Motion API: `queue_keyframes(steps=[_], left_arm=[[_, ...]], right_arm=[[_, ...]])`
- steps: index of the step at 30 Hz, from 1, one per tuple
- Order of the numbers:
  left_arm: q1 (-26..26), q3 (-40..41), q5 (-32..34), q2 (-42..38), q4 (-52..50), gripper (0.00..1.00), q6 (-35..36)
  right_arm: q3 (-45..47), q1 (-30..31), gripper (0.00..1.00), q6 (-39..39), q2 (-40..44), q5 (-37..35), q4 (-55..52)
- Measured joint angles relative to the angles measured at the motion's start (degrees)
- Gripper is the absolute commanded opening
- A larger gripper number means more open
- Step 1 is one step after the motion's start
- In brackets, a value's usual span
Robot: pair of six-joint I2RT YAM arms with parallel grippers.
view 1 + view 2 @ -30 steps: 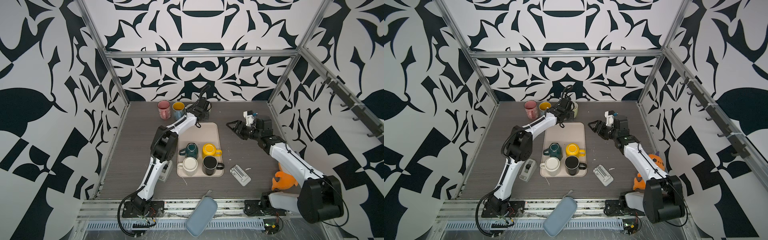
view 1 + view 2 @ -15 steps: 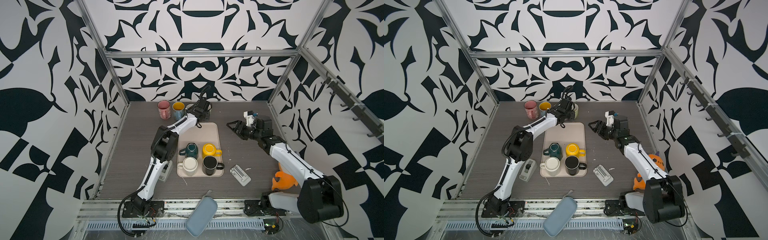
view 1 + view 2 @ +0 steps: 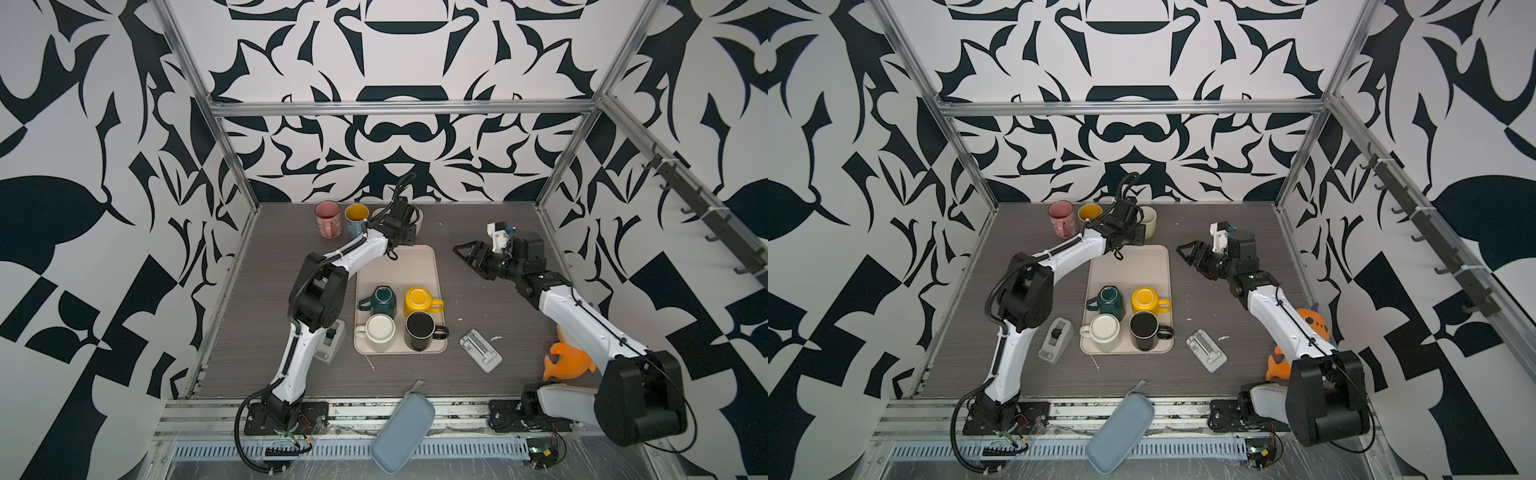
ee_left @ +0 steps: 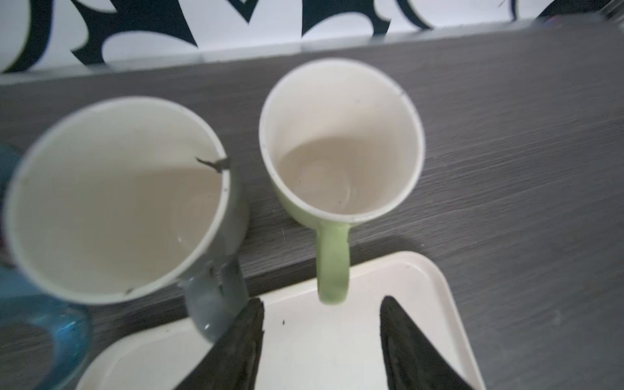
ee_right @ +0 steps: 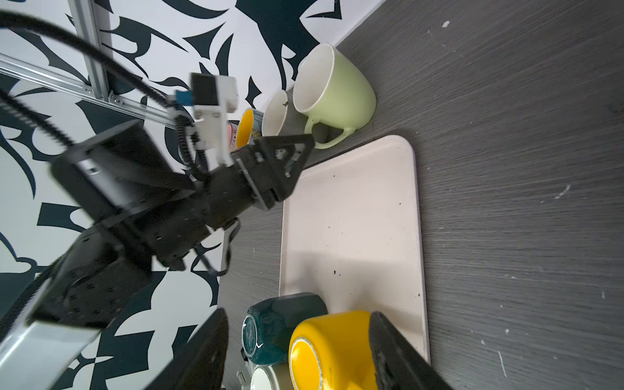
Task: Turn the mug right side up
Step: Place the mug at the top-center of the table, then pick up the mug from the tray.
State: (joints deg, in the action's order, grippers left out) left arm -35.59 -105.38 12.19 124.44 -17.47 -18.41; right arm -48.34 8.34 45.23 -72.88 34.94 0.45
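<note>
A light green mug (image 3: pixel 419 219) (image 3: pixel 1148 222) stands upright on the table at the back, just beyond the tray's far edge. Its white inside shows in the left wrist view (image 4: pixel 341 141) and its handle reaches over the tray rim. My left gripper (image 3: pixel 404 235) (image 4: pixel 322 304) is open around that handle, touching nothing. My right gripper (image 3: pixel 465 257) (image 5: pixel 297 315) hangs open above the table to the right of the tray, with nothing in it. On the beige tray (image 3: pixel 415 266), a dark green mug (image 3: pixel 381 300) and a yellow mug (image 3: pixel 417 302) stand upside down.
A grey mug (image 4: pixel 118 196), a blue mug with a yellow inside (image 3: pixel 356 216) and a pink mug (image 3: pixel 327 216) stand upright left of the green one. A white mug (image 3: pixel 379 332) and a black mug (image 3: pixel 419 330) share the tray. A tape dispenser (image 3: pixel 332 340), a white gadget (image 3: pixel 480 351), an orange toy (image 3: pixel 567 363) and a blue-grey case (image 3: pixel 403 430) lie around.
The left gripper's jaws have parted beside the green mug's handle, and the mug stands free. The right arm has not moved.
</note>
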Motion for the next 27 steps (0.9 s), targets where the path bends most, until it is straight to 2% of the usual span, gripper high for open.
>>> queue_keyframes(steps=[7, 11, 16, 21, 27], left_arm=[[-0.04, 8.11, -4.68, -18.67, 2.58, 0.59, -1.46], [-0.04, 16.68, -7.1, -29.38, 2.91, 0.62, -5.99], [0.48, 24.5, -6.14, -35.52, -3.23, 0.62, -19.34], [3.32, 34.4, -5.77, -40.06, -9.09, 0.6, -38.49], [4.44, 47.25, -5.79, -47.3, -9.57, 0.58, -59.06]], right_arm=[[0.0, 0.46, 0.67, 1.2, -1.42, 0.22, 1.27], [-0.02, 1.99, 0.67, 1.16, -2.23, 0.09, 1.31], [-0.02, 4.22, 0.65, 1.16, -4.28, -0.04, 1.29], [-0.42, 6.03, 0.64, 1.11, -6.21, -0.04, 1.33], [-0.66, 7.54, 0.64, 0.9, -6.82, -0.02, 1.38]])
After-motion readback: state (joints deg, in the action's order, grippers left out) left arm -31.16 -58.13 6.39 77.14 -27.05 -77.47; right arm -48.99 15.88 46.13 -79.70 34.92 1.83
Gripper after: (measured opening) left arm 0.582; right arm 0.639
